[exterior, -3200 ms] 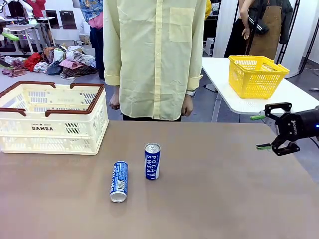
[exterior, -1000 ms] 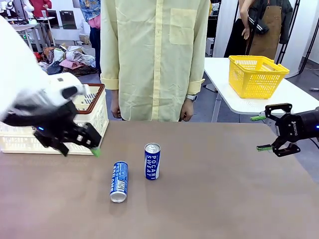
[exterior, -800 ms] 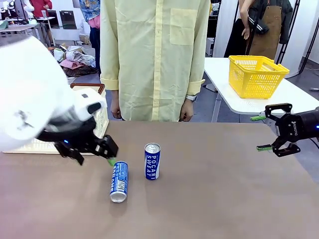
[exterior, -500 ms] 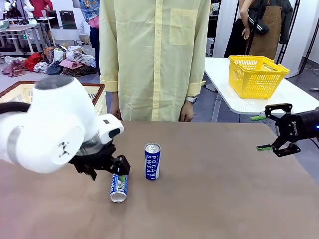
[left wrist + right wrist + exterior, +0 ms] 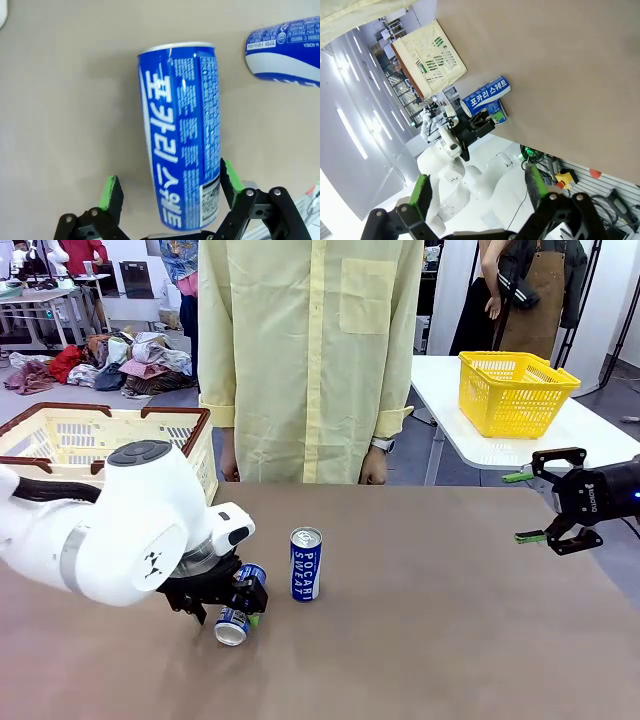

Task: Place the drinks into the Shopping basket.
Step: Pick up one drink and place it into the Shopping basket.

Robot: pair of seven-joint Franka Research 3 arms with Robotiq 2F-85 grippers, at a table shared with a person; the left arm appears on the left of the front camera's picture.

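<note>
One blue can [image 5: 182,135] lies flat inside the wide-open left pincer [image 5: 169,184].

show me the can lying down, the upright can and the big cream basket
lying can [image 5: 182,135], left wrist view, its blue lettered side
upright can [image 5: 305,565], front view, middle of its label
Shopping basket [image 5: 80,432], front view, inside of its far wall

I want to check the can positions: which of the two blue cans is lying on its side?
The nearer can, framed by the open left gripper, lies flat on the table; the other can stands upright beside it.
</note>
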